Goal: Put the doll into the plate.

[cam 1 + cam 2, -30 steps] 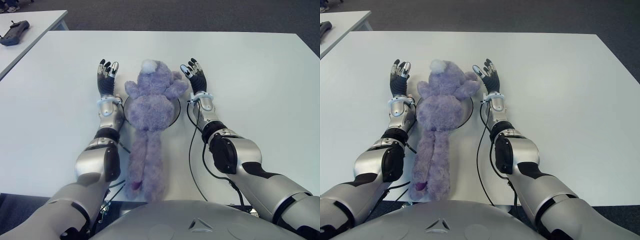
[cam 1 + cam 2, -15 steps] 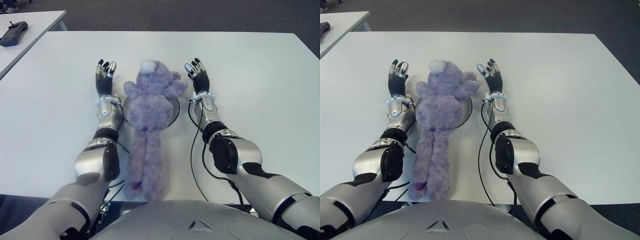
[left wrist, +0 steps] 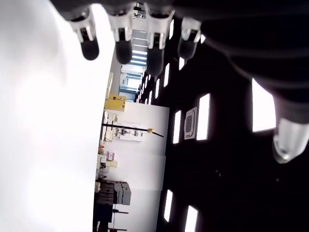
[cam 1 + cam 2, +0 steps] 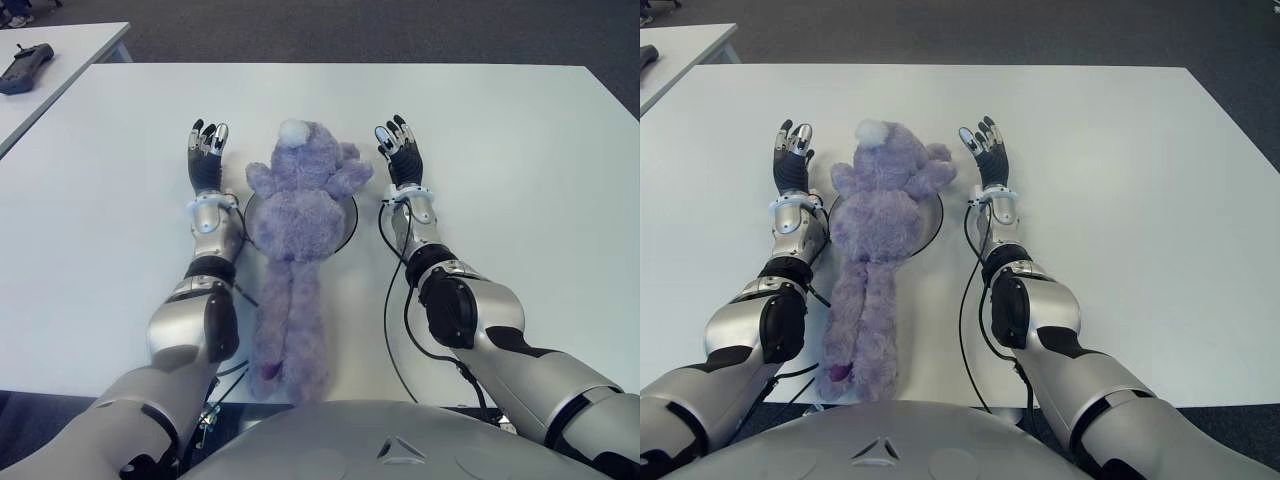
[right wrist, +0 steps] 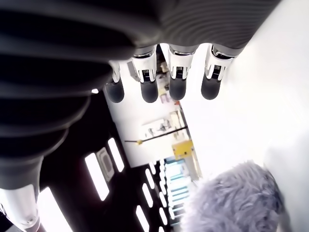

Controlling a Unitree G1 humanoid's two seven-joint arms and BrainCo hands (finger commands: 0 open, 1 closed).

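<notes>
Both hands, left hand (image 4: 207, 155) and right hand (image 4: 398, 152), flank the fluffy purple plush doll (image 4: 297, 240) with fingers spread and empty, since its body already covers the round plate (image 4: 350, 222).

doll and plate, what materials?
Doll: soft plush fabric, judging by its fuzzy purple pile and white tuft. Plate: mostly hidden under the doll; only a thin dark rim with a light inside shows, so material unclear, perhaps ceramic or plastic.
</notes>
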